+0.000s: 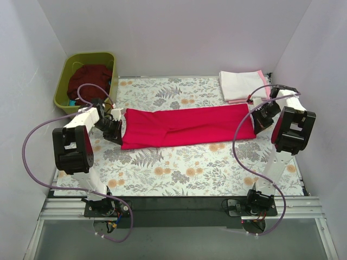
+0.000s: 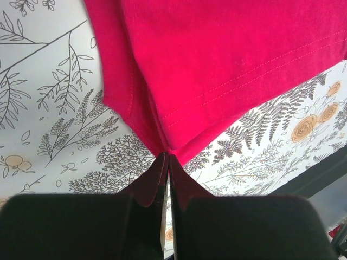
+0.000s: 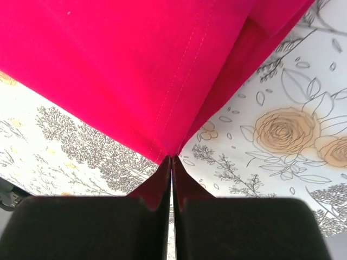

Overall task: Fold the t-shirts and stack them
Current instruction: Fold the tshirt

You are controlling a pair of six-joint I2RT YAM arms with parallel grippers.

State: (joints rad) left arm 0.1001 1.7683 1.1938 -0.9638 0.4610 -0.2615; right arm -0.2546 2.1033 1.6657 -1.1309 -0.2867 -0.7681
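The crimson-red t-shirt lies as a long folded band across the middle of the floral table cloth. My left gripper is shut on its left end; in the left wrist view the jaws pinch a corner of the red cloth. My right gripper is shut on its right end; in the right wrist view the jaws pinch a hemmed corner. A folded white shirt on a pale pink one lies at the back right. A dark maroon shirt sits in the tub.
The olive-green tub stands at the back left beside the white wall. Purple cables loop from both arms. The cloth-covered table ends at a black front rail.
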